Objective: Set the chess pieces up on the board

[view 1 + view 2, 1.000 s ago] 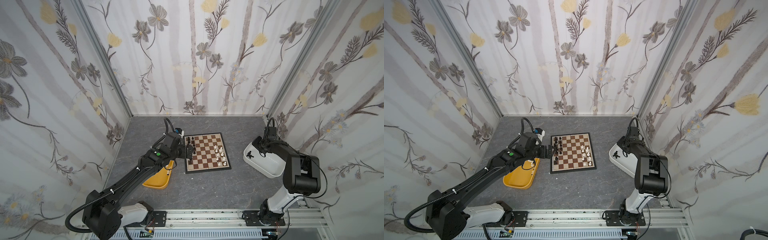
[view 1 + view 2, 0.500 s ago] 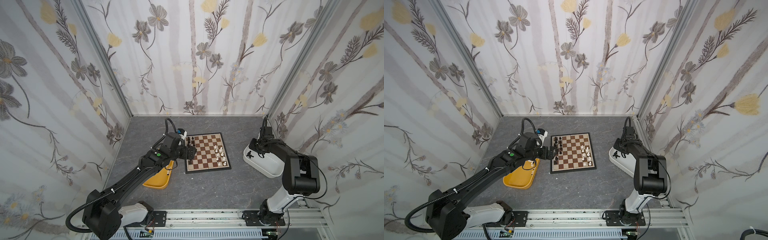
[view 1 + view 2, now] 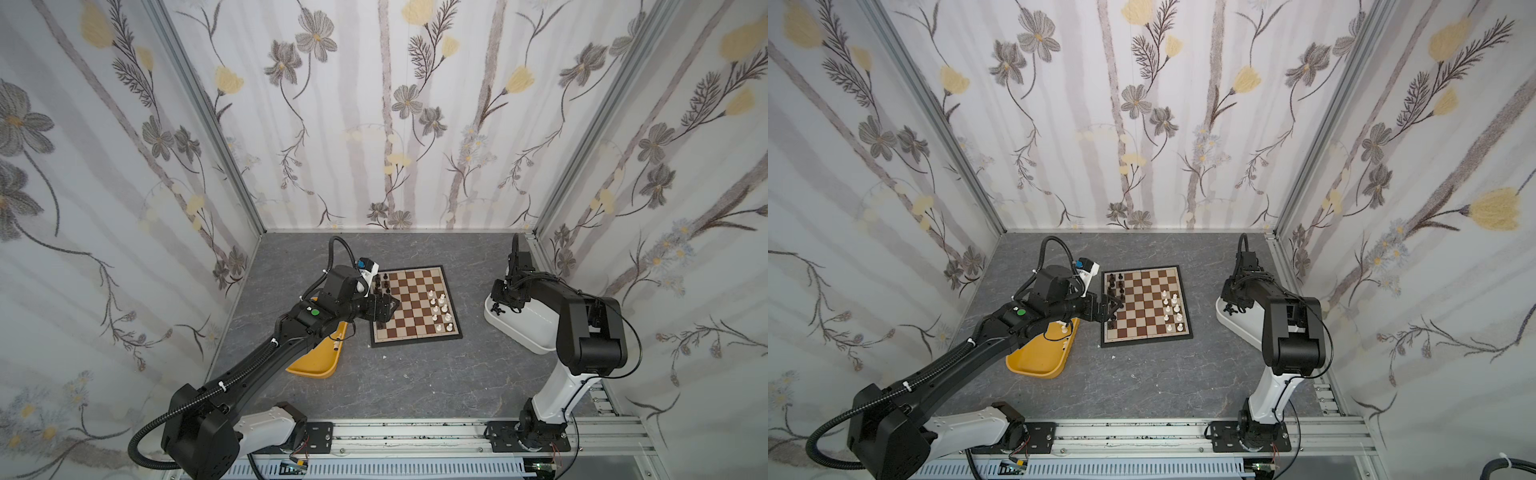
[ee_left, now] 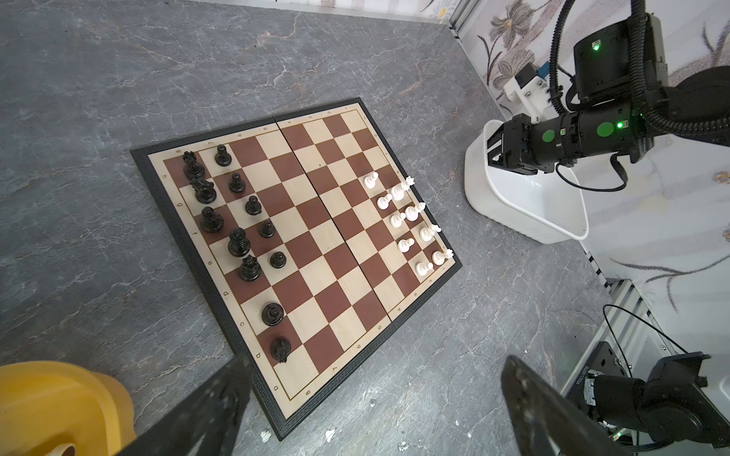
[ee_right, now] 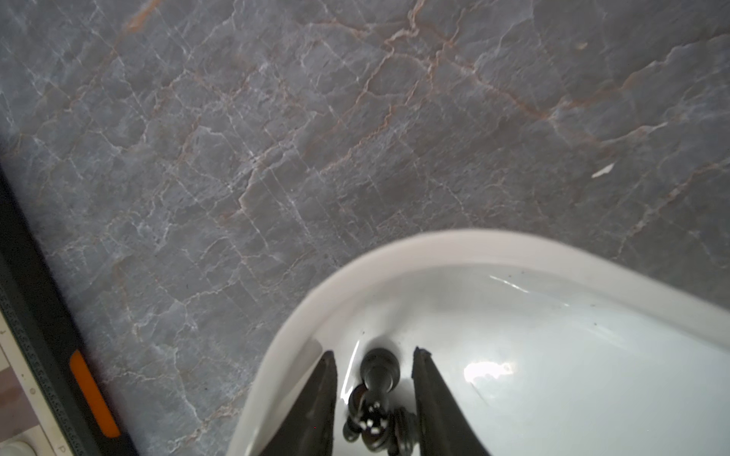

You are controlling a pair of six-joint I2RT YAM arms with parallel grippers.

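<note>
The right hand (image 5: 375,353) is down inside the white tub (image 5: 395,244). Its fingers are narrow but touch nothing, and a black piece (image 5: 379,371) lies between them, I think so that it can be picked out of the small clump there. The left hand (image 3: 384,309) hangs wide and empty high over the edge of the board (image 4: 316,221), with the black pieces (image 4: 237,241) below and ahead of it and the white pieces (image 4: 411,213) on the side far from it. Probably it is kept there ready to set or straighten a black one.
</note>
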